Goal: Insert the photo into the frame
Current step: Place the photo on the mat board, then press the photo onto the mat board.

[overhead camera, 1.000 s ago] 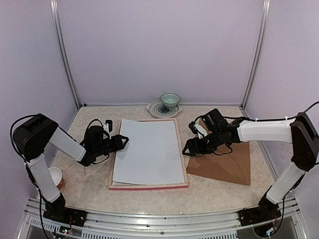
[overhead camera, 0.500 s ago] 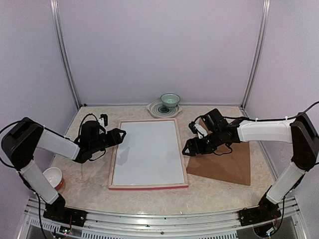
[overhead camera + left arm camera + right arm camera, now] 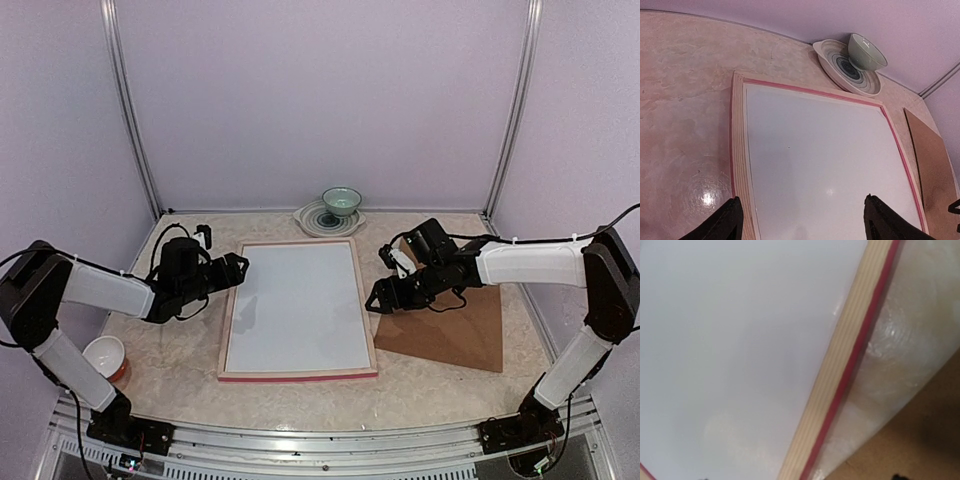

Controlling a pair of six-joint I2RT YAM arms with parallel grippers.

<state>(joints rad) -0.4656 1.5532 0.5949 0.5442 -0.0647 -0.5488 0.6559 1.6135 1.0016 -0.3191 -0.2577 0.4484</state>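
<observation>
Left hand (image 3: 236, 272) spread wide and empty, hovering just beside the left rail of the frame (image 3: 298, 375) toward its far corner; nothing between the fingertips (image 3: 732, 220) in the wrist view. Right hand (image 3: 380, 292) likewise apart and gripping nothing, poised just off the frame's right rail. Frame flat in the middle of the desk (image 3: 420, 390), pale wood back up, with only a thin pink-red strip showing along its edges. Photo (image 3: 295, 305) inside the frame, showing a plain white back, so presumably print side down; flat and square within all four rails, no corner seen riding up. Judged from that: main step done, photo seated in the frame and both hands off it. Cannot tell from these views whether the sheet sits fully down in the recess. Possibly left, if closing up belongs to the job: brown backing board (image 3: 450, 335), lying toward the right edge of the desk, apart from the frame and partly under the right arm, not yet laid over the photo. Elsewhere: green bowl (image 3: 341, 201) on a striped plate (image 3: 312, 218) at the far edge, small white bowl (image 3: 104, 353) near the left edge.
</observation>
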